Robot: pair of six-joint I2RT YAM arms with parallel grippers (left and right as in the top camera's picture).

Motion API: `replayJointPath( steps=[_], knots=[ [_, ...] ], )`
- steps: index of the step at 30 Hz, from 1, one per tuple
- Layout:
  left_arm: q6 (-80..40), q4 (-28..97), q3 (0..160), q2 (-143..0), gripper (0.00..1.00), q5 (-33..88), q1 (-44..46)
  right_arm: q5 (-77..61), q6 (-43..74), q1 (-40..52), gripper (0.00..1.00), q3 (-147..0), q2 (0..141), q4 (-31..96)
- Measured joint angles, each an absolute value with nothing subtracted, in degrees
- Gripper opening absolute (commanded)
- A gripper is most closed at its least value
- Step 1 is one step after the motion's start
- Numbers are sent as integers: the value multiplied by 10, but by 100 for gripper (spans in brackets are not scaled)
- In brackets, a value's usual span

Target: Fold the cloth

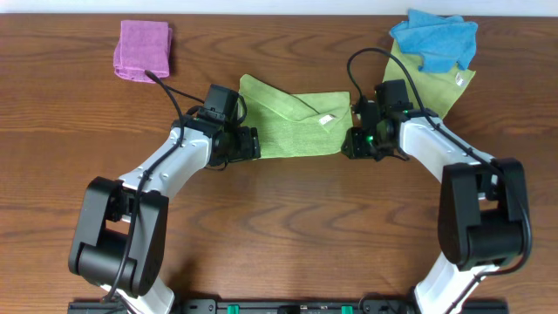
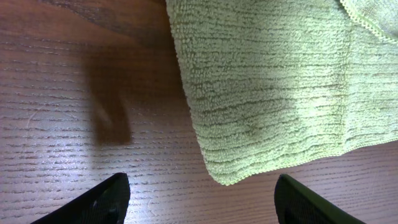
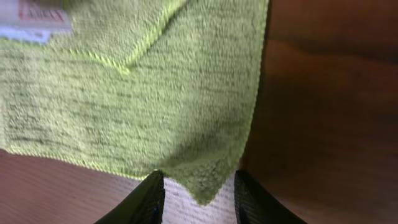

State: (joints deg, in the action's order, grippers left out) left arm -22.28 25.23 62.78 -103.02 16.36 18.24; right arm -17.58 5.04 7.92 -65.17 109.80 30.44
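The cloth (image 1: 296, 126) is bright lime green and lies at the table's middle, with a flap folded diagonally over it and a small white tag (image 1: 327, 119) near its right end. My left gripper (image 1: 248, 144) sits at the cloth's near left corner. In the left wrist view the cloth (image 2: 273, 81) ends just ahead of the open left gripper (image 2: 202, 186), and nothing lies between the wide jaws. My right gripper (image 1: 353, 144) is at the near right corner. In the right wrist view that corner of the cloth (image 3: 143, 106) pokes between the narrowly open right gripper (image 3: 199, 186), ungripped; the tag (image 3: 34, 22) shows top left.
A folded purple-pink cloth (image 1: 144, 50) lies at the back left. At the back right a blue cloth (image 1: 434, 39) is heaped on a duller yellow-green cloth (image 1: 445, 87). Black cables run from each wrist across the wooden table (image 1: 296, 218).
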Motion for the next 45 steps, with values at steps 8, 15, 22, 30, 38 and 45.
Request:
replayJointPath(
  steps=[8, 15, 22, 30, 38, 45],
  knots=[
    [-223, 252, 628, -1030, 76, 164, 182, -170, 73, 79, 43, -652, 1100, 286],
    [-223, 252, 628, -1030, 76, 164, 182, -184, 100, 75, 47, -653, 1100, 291],
    [-223, 252, 628, -1030, 76, 164, 182, -201, 128, 50, 41, -653, 1100, 291],
    [-223, 252, 628, -1030, 76, 164, 182, -241, 157, 50, 31, -655, 1116, 273],
    [-223, 252, 628, -1030, 72, 164, 182, -270, 169, 49, 1, -656, 1127, 286],
    [-225, 260, 628, -1030, 64, 163, 182, -276, 176, 48, 1, -668, 1130, 359]
  ],
)
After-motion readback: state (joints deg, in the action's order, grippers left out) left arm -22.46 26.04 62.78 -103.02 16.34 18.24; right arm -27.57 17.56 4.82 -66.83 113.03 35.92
